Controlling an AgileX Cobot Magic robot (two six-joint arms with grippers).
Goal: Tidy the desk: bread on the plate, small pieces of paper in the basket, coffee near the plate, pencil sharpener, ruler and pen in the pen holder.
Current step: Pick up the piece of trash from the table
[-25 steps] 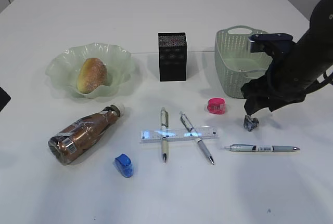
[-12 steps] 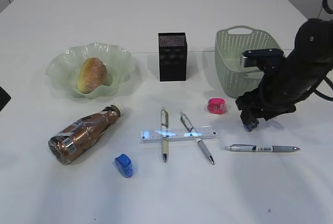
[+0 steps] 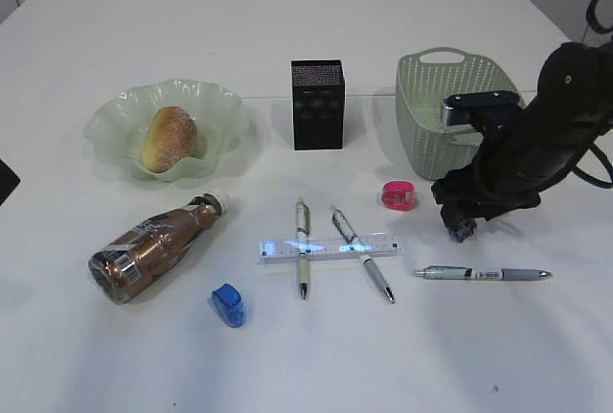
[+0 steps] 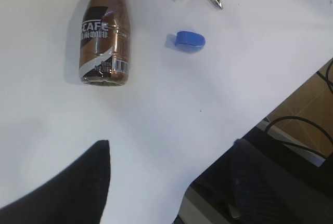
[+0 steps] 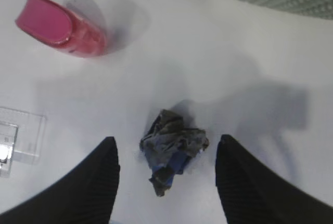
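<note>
A small crumpled dark paper piece (image 5: 171,151) lies on the white desk (image 3: 536,355) between the open fingers of my right gripper (image 5: 167,142), untouched; the exterior view shows this gripper (image 3: 460,219) low over it, in front of the green basket (image 3: 431,97). The bread (image 3: 169,138) sits in the green plate (image 3: 115,111). The coffee (image 3: 153,248) lies on its side. The ruler (image 3: 330,247) lies across two pens (image 3: 303,245); a third pen (image 3: 484,274) lies to the right. My left gripper (image 4: 169,146) hangs open and empty over the desk's edge, short of the coffee (image 4: 104,37).
A pink pencil sharpener (image 3: 398,195) lies left of my right gripper, and a blue one (image 3: 228,304) near the front. The black pen holder (image 3: 317,103) stands at centre back. The desk's edge (image 4: 229,135) runs under my left gripper.
My right gripper has come down around the crumpled paper, its jaws still open. The left arm and the other objects have not moved.
</note>
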